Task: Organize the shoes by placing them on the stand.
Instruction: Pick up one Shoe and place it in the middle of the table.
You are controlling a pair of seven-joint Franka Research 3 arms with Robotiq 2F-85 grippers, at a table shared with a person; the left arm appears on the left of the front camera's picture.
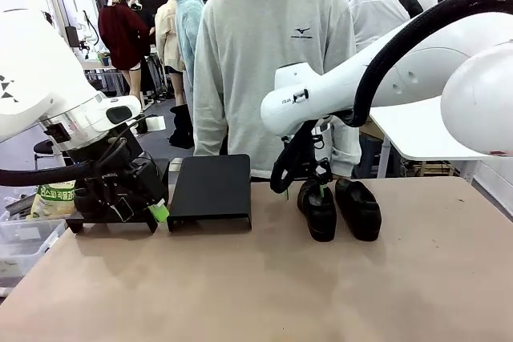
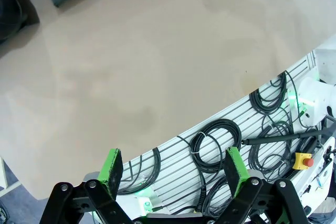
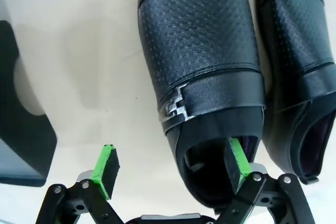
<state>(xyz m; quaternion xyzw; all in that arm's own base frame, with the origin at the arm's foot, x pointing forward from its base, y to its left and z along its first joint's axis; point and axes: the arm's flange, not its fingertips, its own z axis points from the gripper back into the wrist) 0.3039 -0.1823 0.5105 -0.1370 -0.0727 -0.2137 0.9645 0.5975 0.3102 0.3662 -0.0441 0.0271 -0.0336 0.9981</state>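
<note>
Right gripper (image 3: pixel 170 150), wide, straddles the side wall of a glossy black perforated leather slip-on shoe (image 3: pixel 199 51); left gripper (image 2: pixel 172 155) wide, empty.

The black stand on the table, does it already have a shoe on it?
No, both shoes sit on the table beside the stand, not on it.

Right wrist view's top edge crops both shoes (image 3: pixel 202 51).
</note>
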